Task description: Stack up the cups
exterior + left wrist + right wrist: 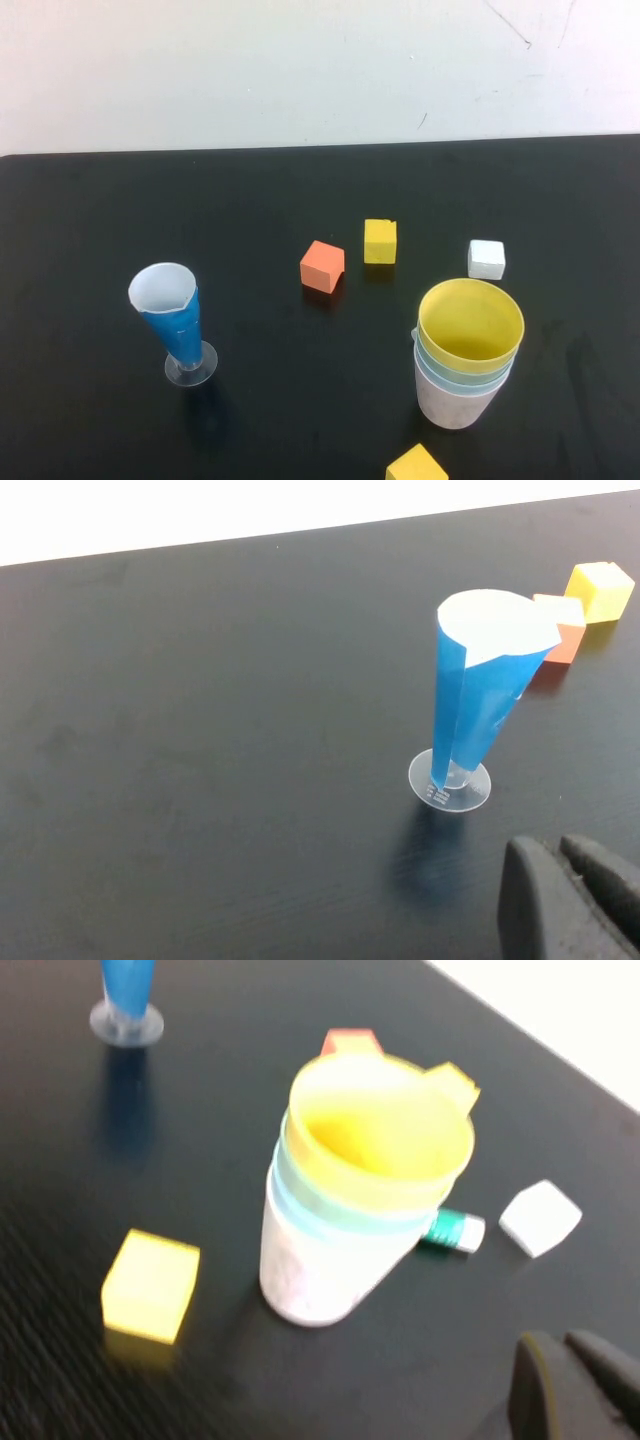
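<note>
Near yellow block (416, 464), nested cups (467, 352); hands off-table, unseen overhead.

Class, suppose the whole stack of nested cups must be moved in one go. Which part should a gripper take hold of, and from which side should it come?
Probably the bottom pink cup, low on its bare wall, from the robot's own side: it carries the yellow cup and the others, and it stands upright. A small green-and-white tube lies against the far side. The right gripper hangs close by; the left gripper is by the paper cone.

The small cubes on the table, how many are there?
4: an orange cube, a yellow cube beside it, a white cube, and another yellow cube before the cup stack.
</note>
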Tool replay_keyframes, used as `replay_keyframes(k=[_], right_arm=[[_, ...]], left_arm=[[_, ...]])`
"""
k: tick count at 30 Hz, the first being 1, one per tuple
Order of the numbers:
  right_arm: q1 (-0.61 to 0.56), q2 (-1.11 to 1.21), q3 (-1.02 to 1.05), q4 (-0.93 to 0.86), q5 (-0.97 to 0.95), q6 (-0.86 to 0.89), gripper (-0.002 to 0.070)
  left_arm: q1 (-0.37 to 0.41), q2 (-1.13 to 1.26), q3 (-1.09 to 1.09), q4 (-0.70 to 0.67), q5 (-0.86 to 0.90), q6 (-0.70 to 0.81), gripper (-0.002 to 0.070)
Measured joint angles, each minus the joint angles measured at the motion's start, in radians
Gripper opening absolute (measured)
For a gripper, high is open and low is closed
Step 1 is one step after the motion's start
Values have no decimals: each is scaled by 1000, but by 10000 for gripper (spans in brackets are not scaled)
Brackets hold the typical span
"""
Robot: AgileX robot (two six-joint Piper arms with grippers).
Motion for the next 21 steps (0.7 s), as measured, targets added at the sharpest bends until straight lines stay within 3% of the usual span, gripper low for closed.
replay_keyframes(k=[5,9,21], right_arm=[[-2,-55,120,-99,-98,30,-1],[-61,-175,260,-165,-214,184,-1],[-519,-566,490,-167,-241,304,-1]], left_arm=[[0,0,0,-2,0,0,-1],[0,0,0,-2,0,0,-1],[0,0,0,-2,0,0,-1]])
